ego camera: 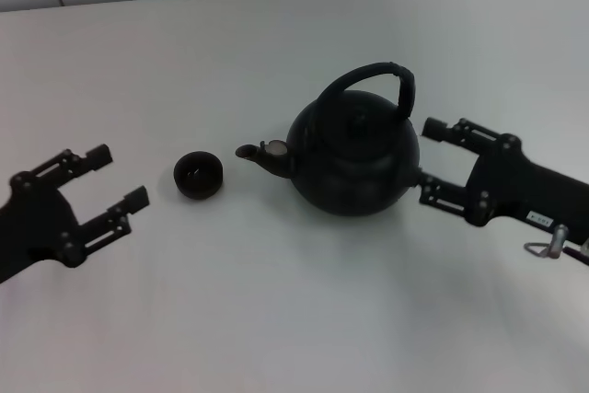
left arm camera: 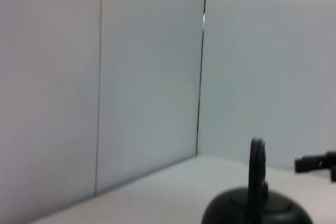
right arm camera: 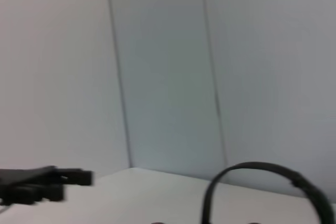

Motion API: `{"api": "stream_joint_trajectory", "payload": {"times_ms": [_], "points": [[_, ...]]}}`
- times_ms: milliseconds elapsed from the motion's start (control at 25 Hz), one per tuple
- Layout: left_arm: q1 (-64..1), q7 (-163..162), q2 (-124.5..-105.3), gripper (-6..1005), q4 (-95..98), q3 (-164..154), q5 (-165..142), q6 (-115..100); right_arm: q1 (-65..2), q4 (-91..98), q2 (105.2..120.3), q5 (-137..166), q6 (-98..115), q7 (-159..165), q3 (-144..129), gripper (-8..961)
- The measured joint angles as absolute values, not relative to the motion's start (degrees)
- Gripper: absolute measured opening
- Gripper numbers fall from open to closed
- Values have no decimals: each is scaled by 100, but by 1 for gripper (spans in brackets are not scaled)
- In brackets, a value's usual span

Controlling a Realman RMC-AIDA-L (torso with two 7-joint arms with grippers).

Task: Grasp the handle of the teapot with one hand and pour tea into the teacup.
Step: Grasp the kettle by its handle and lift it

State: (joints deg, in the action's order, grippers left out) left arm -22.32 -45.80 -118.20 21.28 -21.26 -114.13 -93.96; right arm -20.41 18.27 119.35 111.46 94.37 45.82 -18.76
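A large round black kettle-like teapot (ego camera: 354,158) stands upright right of centre on a plain white table (ego camera: 276,319), its short spout (ego camera: 258,156) aimed left at a tiny dark, handleless, bowl-shaped teacup (ego camera: 198,175) that sits just beside the spout tip without touching it. The thick black arched handle (ego camera: 377,80) stands up over the flat lid, with its thicker wrapped section at the right-hand end.

The black right gripper (ego camera: 431,161) is raised at the right of the pot, fingers spread wide apart and pointing left; its nearer finger reaches almost to the pot's belly, though contact cannot be judged, and nothing is held between the fingers. The black left gripper (ego camera: 120,177) waits at the left edge of the scene, near the cup but clear of it, its fingers likewise parted and empty.

In the left wrist view, the handle (left arm camera: 257,177) shows edge-on above the pot's dark top (left arm camera: 257,211), with the right gripper's fingers (left arm camera: 315,163) beyond it. In the right wrist view, the handle's arch (right arm camera: 273,182) shows against a pale panelled wall (right arm camera: 168,66), with the left gripper's fingers (right arm camera: 47,182) farther off.
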Motion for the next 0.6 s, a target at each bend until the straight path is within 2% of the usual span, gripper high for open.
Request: {"api": "stream_joint_trajectory", "payload": {"times_ms": [280,600], "points": [[-2054,-4804,-11798,702,2477,-1897,-11295,-10235,-1961,1805,11935,11108,9162,4579,-1205,729],[-1990,-4847,-11792,698,2562,-1893,-11293,-10240,-2058,1666,11942,11018,8687,4579,-897,729]]}}
